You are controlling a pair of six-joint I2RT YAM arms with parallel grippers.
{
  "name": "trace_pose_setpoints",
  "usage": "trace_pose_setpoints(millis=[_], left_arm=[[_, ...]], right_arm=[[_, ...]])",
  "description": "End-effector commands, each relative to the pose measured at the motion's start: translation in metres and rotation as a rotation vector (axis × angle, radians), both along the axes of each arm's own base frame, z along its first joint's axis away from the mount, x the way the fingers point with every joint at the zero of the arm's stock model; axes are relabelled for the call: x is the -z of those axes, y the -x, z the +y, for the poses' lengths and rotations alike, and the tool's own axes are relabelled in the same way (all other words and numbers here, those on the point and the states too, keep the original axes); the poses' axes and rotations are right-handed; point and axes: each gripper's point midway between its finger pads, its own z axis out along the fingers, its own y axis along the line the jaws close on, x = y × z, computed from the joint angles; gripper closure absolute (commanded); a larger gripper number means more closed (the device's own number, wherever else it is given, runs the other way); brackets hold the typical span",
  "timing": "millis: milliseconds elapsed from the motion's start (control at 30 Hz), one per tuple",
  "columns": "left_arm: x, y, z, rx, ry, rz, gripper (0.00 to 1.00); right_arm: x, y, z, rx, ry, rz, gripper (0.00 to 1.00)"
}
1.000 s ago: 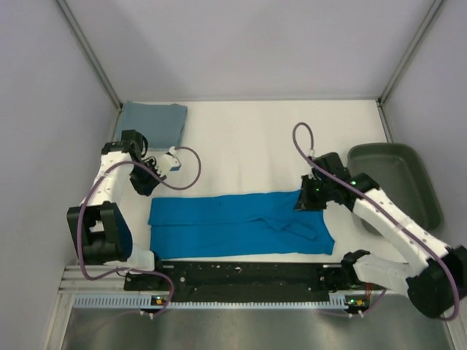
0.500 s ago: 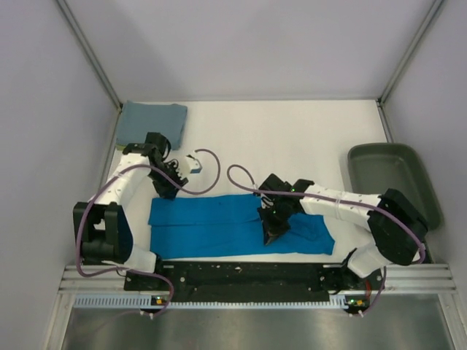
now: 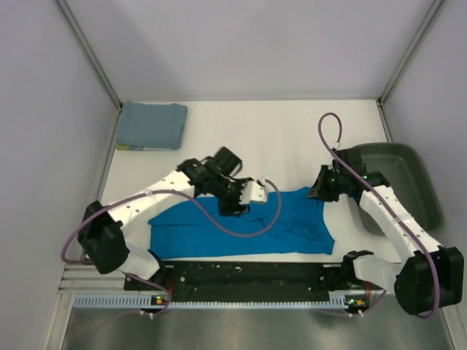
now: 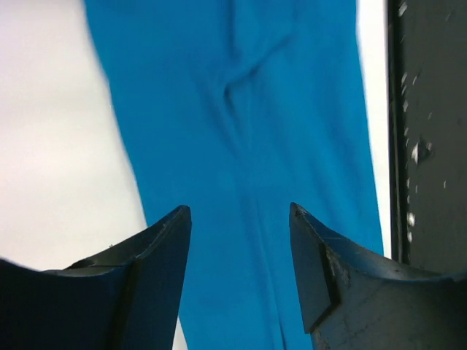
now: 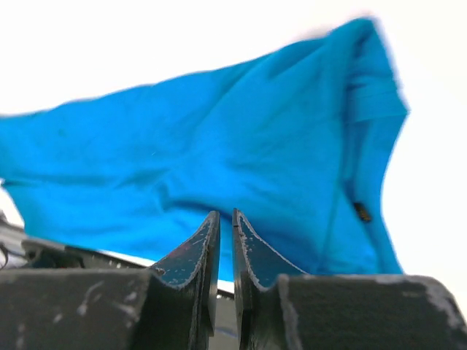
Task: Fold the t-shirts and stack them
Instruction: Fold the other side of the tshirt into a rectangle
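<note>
Lengthwise along the near edge: cobalt shirt under both arms

Top view: the cobalt blue t-shirt (image 3: 190,237) lay flat by the near table edge, long axis left to right. The grey-blue t-shirt (image 3: 152,125) sat square-folded in the far-left corner, well apart. The left gripper (image 3: 239,203) hovered over the blue shirt's middle, the right gripper (image 3: 321,191) at its far-right corner.

Left wrist: fingers (image 4: 146,277) apart and empty, soft creased cloth directly below.

Right wrist: fingers (image 5: 190,262) almost together, nothing seen between them — rumpled cloth beyond the tips.
</note>
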Motion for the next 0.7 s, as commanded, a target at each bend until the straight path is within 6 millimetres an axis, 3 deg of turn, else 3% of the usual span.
trace_pose_setpoints(millis=[0,67,167,333,400,533,667], left_arm=[[0.004,0.014,-0.093,0.128,0.084,-0.110,0.37],[0.017,0.020,-0.119,0.163,0.089,-0.136,0.34],[0.037,0.033,-0.146,0.213,0.085,-0.158,0.33],[0.067,0.045,-0.164,0.264,0.032,-0.200,0.36],[0.078,0.044,-0.166,0.261,0.016,-0.215,0.37],[0.092,0.035,-0.163,0.248,-0.034,-0.250,0.43],[0.103,0.053,-0.156,0.300,-0.054,-0.166,0.62]], right_arm=[[0.025,-0.027,-0.032,0.081,0.056,-0.007,0.89],[0.041,-0.033,-0.042,0.107,0.086,0.030,0.86],[0.063,-0.034,-0.057,0.143,0.176,0.083,0.64],[0.082,-0.036,-0.069,0.146,0.251,0.106,0.55],[0.087,-0.039,-0.065,0.122,0.237,0.101,0.55],[0.095,-0.045,-0.060,0.098,0.221,0.108,0.69],[0.104,-0.047,-0.057,0.069,0.214,0.116,0.85]])
